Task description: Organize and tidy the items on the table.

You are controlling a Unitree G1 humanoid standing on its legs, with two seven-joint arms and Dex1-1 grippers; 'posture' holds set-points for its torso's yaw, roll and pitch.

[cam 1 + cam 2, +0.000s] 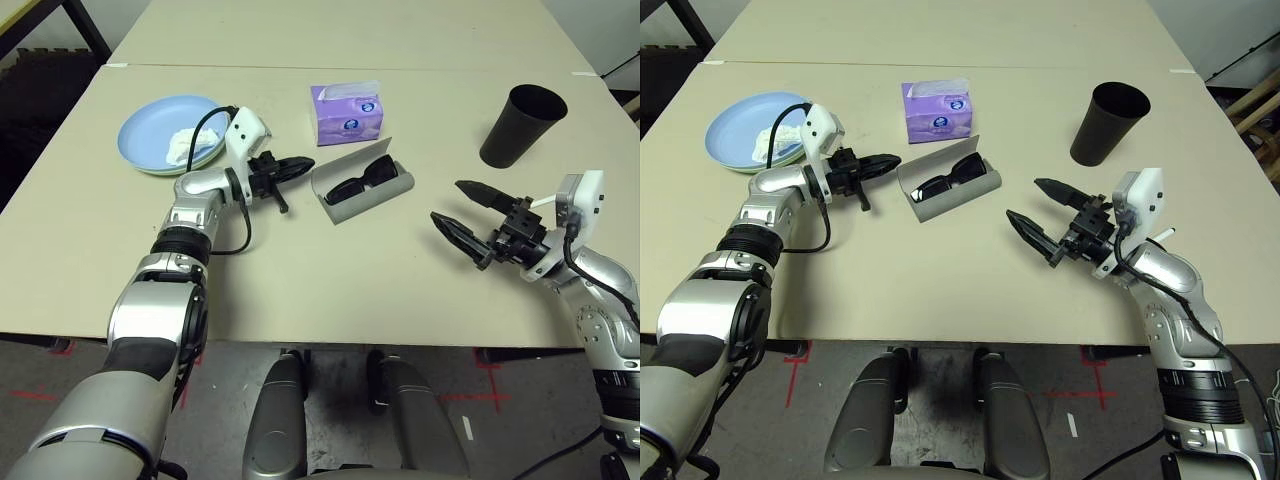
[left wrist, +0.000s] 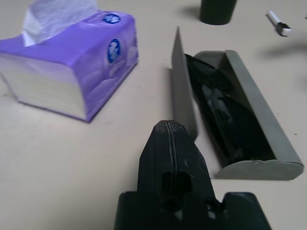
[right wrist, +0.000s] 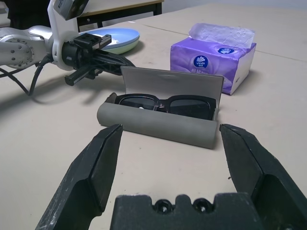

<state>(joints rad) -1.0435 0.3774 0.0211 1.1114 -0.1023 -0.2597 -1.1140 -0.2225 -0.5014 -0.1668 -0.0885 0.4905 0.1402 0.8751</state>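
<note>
The table (image 1: 400,290) is viewed from above and behind by both eye views, over the forearms, the right eye's picture being shifted slightly. The grey glasses case (image 2: 249,143) is seen closely from the left wrist, with the purple tissue box (image 2: 72,72) at upper left. Both are shared, perhaps less closely, by the low right wrist view.

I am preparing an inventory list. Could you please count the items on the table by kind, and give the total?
Plates: 2, light blue plate stacked on pale green plate
Tissue items: 2, purple tissue box, crumpled white tissue wad
Eyewear items: 2, black sunglasses, grey glasses case
Cups: 1, tall black cup
Markers: 1, white marker
Total: 8
</note>
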